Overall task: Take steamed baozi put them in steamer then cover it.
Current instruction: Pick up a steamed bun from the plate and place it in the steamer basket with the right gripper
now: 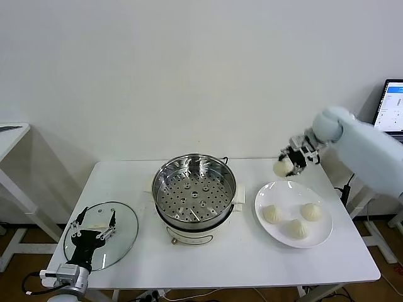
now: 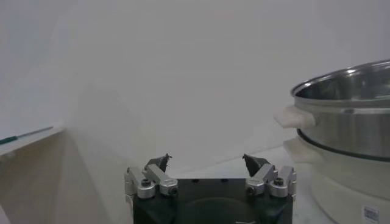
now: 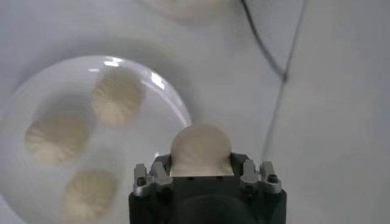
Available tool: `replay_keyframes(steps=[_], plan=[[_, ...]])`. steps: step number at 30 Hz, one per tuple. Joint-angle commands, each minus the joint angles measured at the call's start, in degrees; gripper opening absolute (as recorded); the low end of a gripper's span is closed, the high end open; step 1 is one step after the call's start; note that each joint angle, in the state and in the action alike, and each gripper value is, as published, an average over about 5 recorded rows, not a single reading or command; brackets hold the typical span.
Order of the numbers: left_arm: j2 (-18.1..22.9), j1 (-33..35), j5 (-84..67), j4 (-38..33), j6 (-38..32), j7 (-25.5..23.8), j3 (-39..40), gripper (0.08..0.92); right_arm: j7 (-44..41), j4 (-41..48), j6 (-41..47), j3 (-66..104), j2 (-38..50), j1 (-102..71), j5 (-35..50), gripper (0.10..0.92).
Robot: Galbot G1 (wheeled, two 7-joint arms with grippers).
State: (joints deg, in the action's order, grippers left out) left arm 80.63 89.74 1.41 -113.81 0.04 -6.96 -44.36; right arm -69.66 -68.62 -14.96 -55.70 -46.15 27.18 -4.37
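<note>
My right gripper (image 1: pixel 291 162) is shut on a cream-white baozi (image 1: pixel 283 167) and holds it in the air above the far edge of the white plate (image 1: pixel 277 192); the bun shows between the jaws in the right wrist view (image 3: pixel 201 149). Three more baozi (image 1: pixel 272 214) (image 1: pixel 311 211) (image 1: pixel 297 228) lie on the plate. The steel steamer (image 1: pixel 194 189) with its perforated tray stands at the table's centre, uncovered and with no bun in it. The glass cover (image 1: pixel 123 229) lies flat at the front left. My left gripper (image 1: pixel 94 228) hangs open over it, holding nothing.
A laptop (image 1: pixel 391 106) stands at the far right beyond the table. A black cable (image 3: pixel 277 67) hangs beside the table's right edge. A side table (image 1: pixel 12 135) stands at the left. The steamer's wall and handle show in the left wrist view (image 2: pixel 347 115).
</note>
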Motion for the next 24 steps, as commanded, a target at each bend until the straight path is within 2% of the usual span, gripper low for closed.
replay_keyframes(steps=[1, 7, 14, 24], plan=[[-0.6, 0.4, 0.0, -0.3, 0.0, -0.1, -0.3, 0.823, -0.9, -12.3, -16.2, -17.5, -5.9, 20.9, 6.6, 0.645], [-0.9, 0.3, 0.0, -0.1, -0.1, -0.2, 0.0, 0.823, 2.3, -11.5, -19.9, -20.2, -16.2, 22.1, 4.2, 0.645], [-1.3, 0.3, -0.1, 0.2, -0.1, -0.4, -0.2, 0.823, 4.6, -2.7, -24.3, -18.8, -27.1, 16.9, 0.5, 0.645], [-1.7, 0.7, -0.3, 0.9, -0.6, -0.7, -0.6, 0.823, 5.0, 9.4, -27.5, -15.3, -33.6, 4.4, -4.2, 0.646]])
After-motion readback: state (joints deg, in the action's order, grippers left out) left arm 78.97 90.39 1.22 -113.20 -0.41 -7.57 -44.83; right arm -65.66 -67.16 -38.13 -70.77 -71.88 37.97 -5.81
